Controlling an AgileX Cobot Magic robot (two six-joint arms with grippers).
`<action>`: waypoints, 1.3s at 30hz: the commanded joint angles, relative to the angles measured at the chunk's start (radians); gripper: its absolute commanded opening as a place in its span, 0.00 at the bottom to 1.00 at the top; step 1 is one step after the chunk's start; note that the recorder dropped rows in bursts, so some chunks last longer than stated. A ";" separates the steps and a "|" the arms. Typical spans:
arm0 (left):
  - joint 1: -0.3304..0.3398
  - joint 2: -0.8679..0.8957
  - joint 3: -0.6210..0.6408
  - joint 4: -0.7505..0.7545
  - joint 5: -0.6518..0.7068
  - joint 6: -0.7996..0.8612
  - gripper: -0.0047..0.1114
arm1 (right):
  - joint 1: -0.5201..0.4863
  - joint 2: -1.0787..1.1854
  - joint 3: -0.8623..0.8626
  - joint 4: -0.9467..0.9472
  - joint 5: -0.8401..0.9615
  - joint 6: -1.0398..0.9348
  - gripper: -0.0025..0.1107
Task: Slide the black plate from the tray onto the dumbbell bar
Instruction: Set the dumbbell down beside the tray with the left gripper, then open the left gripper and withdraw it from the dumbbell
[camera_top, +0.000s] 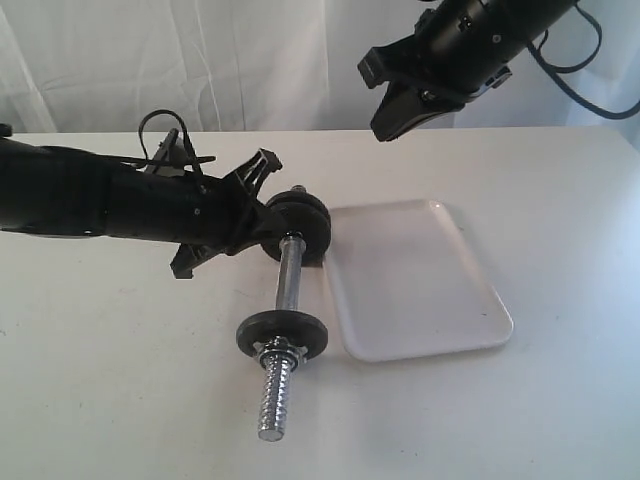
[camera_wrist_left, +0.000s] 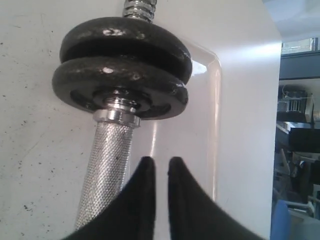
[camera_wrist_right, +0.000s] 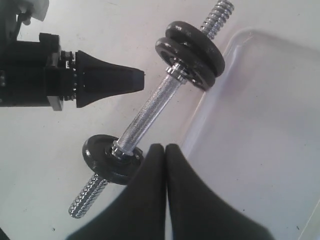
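We are judging the slide done: the tray (camera_top: 420, 280), 3 o'clock of the dumbbell bar (camera_top: 290, 270), is lying bare; the black plate (camera_wrist_left: 125, 35) is sitting at the bar's 12 o'clock end. Left gripper (camera_wrist_left: 159, 162), nearly clenched on nothing, needs backing off; right gripper (camera_wrist_right: 165, 147) is hovering clenched.

Dumbbell bar (camera_top: 290, 270): chrome; grip diamond-knurled, ends coarse-threaded.
Collar nut (camera_top: 272, 349): chrome.
Far disc pair (camera_top: 297, 222), near disc (camera_top: 283, 335): matte black, faint pale scuffs.
Tray (camera_top: 430, 290): glossy white, plain.
Counter (camera_top: 120, 380): off-white, scattered dark specks.
Left tool (camera_wrist_left: 160, 161), right tool (camera_wrist_right: 165, 146): black.
Backdrop curtain (camera_top: 200, 60): white, plain.
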 joint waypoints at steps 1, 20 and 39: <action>-0.002 -0.027 0.000 0.080 0.000 -0.007 0.04 | -0.007 -0.015 0.002 -0.001 0.014 0.003 0.02; -0.002 -0.035 0.065 0.330 -0.089 -0.004 0.04 | -0.007 -0.039 0.002 -0.051 0.007 0.014 0.02; -0.002 -0.341 0.272 0.401 -0.326 0.131 0.04 | -0.007 -0.386 0.193 -0.078 0.004 0.037 0.02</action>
